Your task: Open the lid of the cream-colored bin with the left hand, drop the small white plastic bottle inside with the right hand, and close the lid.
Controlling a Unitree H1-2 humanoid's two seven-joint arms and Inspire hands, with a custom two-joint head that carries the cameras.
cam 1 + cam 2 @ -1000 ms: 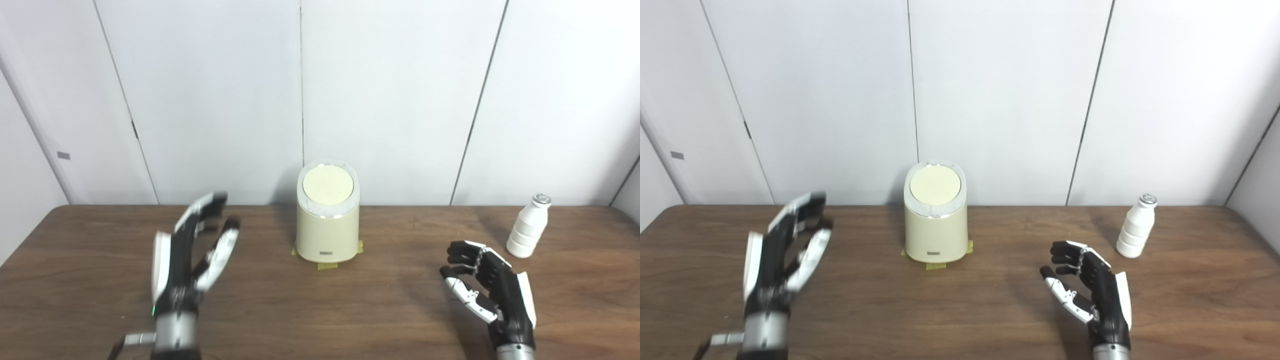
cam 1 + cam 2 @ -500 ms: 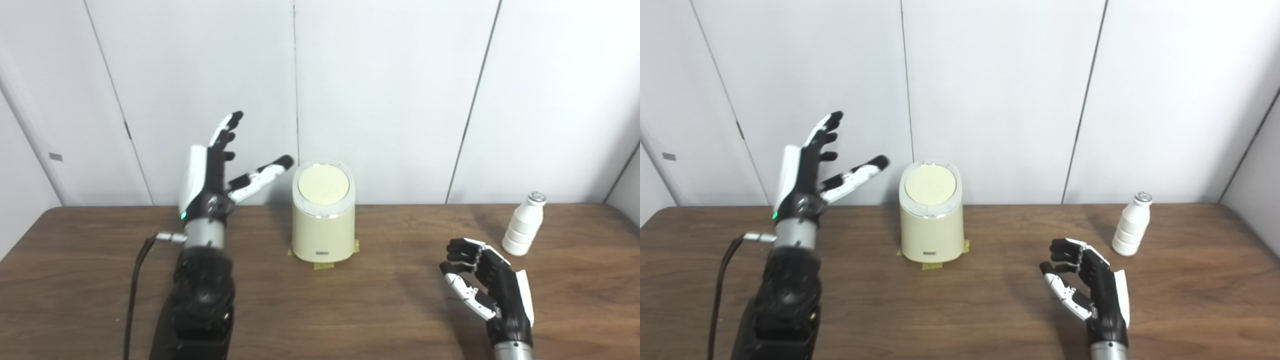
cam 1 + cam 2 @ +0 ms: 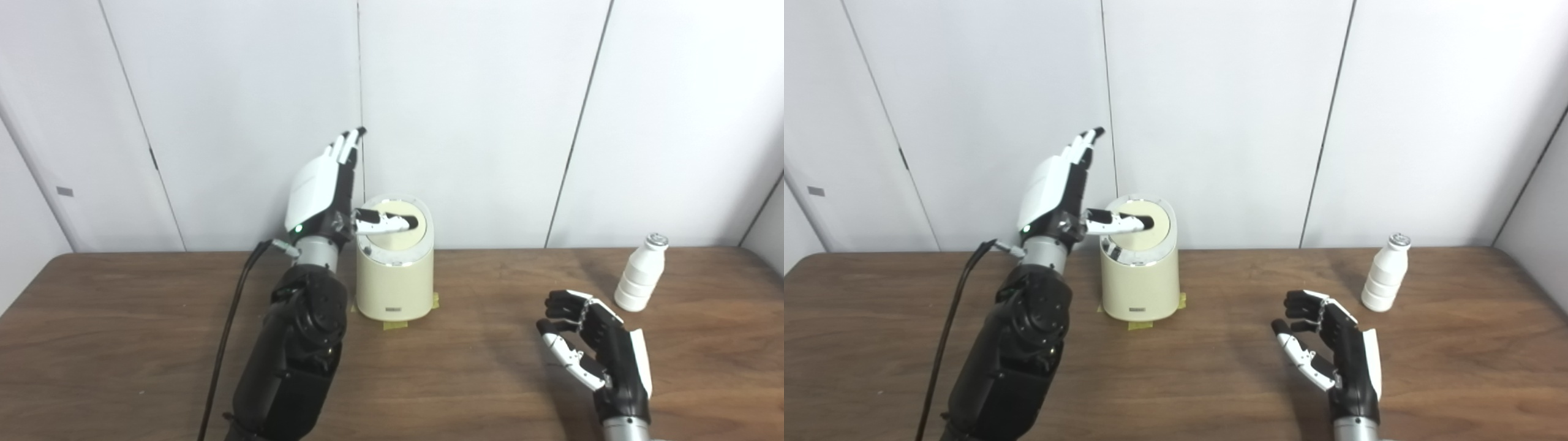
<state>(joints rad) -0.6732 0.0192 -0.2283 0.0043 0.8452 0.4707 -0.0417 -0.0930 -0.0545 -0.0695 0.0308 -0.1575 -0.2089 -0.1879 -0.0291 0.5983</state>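
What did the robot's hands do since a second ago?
The left hand rose from low over the table and swung right to the bin, its thumb now over the shut lid. It holds nothing. The right hand and the bottle stayed put.

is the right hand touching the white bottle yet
Apart. The right eye view shows bare table between the right hand and the white bottle.

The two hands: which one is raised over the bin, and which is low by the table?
The left hand is raised, thumb over the cream-colored bin. The right hand stays low, near the bottle.
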